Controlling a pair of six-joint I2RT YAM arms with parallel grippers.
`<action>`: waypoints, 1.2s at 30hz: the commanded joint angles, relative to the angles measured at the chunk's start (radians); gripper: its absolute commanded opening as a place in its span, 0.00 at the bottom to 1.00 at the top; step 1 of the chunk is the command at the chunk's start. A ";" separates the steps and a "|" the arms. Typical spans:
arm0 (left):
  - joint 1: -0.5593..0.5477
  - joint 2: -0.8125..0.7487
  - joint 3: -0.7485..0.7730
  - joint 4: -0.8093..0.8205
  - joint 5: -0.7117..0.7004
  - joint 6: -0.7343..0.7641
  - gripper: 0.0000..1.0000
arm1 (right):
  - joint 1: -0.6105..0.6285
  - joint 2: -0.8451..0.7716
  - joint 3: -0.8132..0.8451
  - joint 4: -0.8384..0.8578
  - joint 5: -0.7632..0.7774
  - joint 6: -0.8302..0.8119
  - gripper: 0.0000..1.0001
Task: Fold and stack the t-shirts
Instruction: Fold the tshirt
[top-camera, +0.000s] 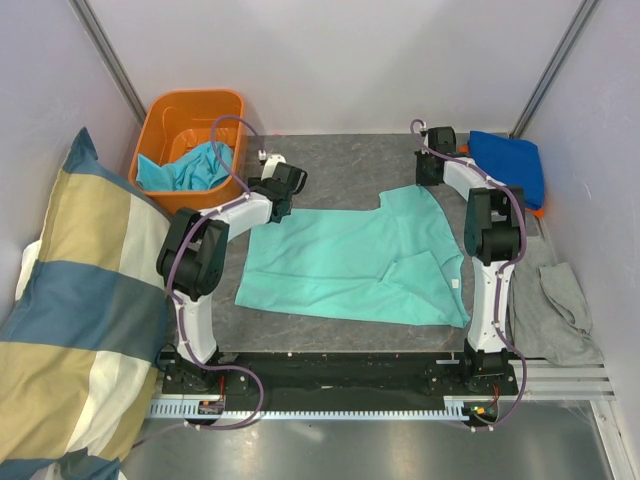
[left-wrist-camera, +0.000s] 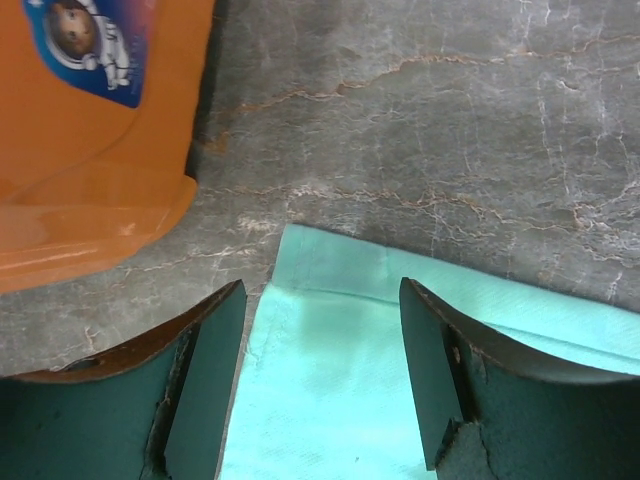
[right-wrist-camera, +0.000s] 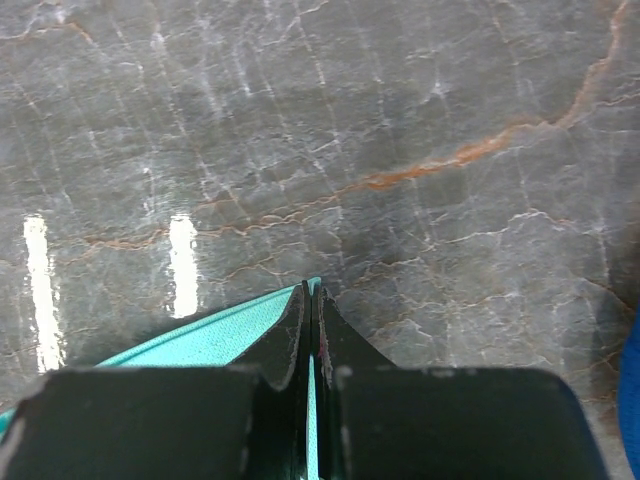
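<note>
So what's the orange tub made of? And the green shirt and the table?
The orange tub looks like smooth, shiny plastic. The mint t-shirt looks like soft, matte cloth: it lies limp and creased. The table looks like polished grey stone with rusty veins and light glints, though it could be a printed sheet.

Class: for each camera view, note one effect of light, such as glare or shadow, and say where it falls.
Right wrist: two bright vertical glare streaks on the marbled table, left side. Left wrist: a soft shadow on the mint-teal t-shirt between the fingers. Top external: dull sheen on the metal sheet at the bottom.
</note>
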 joint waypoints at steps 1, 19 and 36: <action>0.022 0.022 0.056 -0.014 0.052 0.038 0.70 | -0.030 0.034 -0.053 -0.117 0.065 -0.020 0.00; 0.064 0.131 0.237 -0.119 0.134 0.086 0.67 | -0.045 0.033 -0.059 -0.120 0.065 -0.020 0.00; 0.131 0.100 0.166 -0.172 0.242 -0.025 0.66 | -0.047 0.042 -0.057 -0.119 0.047 -0.017 0.00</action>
